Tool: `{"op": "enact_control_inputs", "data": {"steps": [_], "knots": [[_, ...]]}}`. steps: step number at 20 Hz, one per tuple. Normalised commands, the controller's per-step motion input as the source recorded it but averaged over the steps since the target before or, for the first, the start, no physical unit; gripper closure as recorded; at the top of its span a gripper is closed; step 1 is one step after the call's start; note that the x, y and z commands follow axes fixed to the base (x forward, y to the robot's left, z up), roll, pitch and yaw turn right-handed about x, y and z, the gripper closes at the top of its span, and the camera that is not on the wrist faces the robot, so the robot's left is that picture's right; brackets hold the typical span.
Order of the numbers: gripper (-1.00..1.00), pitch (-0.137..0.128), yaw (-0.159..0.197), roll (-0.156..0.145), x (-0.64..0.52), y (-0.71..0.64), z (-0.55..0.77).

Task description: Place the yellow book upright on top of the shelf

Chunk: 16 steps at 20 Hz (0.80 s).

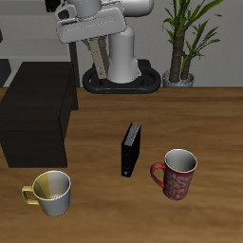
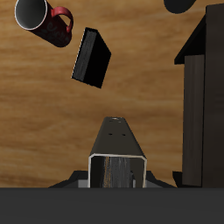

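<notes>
My gripper (image 1: 94, 49) is raised high over the back of the table, beside the shelf's far corner. It is shut on the yellow book (image 1: 98, 65), a thin grey-tan book that hangs down from the fingers. In the wrist view the book (image 2: 117, 142) sticks out from the gripper (image 2: 118, 178), with its pale page edges showing. The shelf (image 1: 36, 112) is a low matte-black box with a flat top, standing at the table's side. It also shows in the wrist view (image 2: 206, 96), off to the side of the held book and far below it.
A black book (image 1: 131, 149) stands upright mid-table and also shows in the wrist view (image 2: 91, 59). A red mug (image 1: 177, 174) stands beside it, seen too in the wrist view (image 2: 44, 22). A yellow-and-white mug (image 1: 52, 192) stands near the front edge, before the shelf. A potted plant (image 1: 182, 43) is at the back.
</notes>
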Motion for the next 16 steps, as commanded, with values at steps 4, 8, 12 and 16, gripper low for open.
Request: {"op": "enact_control_inputs", "data": {"steps": [4, 8, 12, 16], "knots": [[1.0, -0.012, 0.01, -0.061, 0.08, -0.6, 0.18], [1.0, -0.026, 0.017, -0.037, 0.0, -0.43, 0.18], [1.0, -0.056, 0.011, -0.045, -0.06, -0.47, 0.21], [1.0, -0.046, -0.017, -0.059, -0.02, -0.54, 0.15]]}}
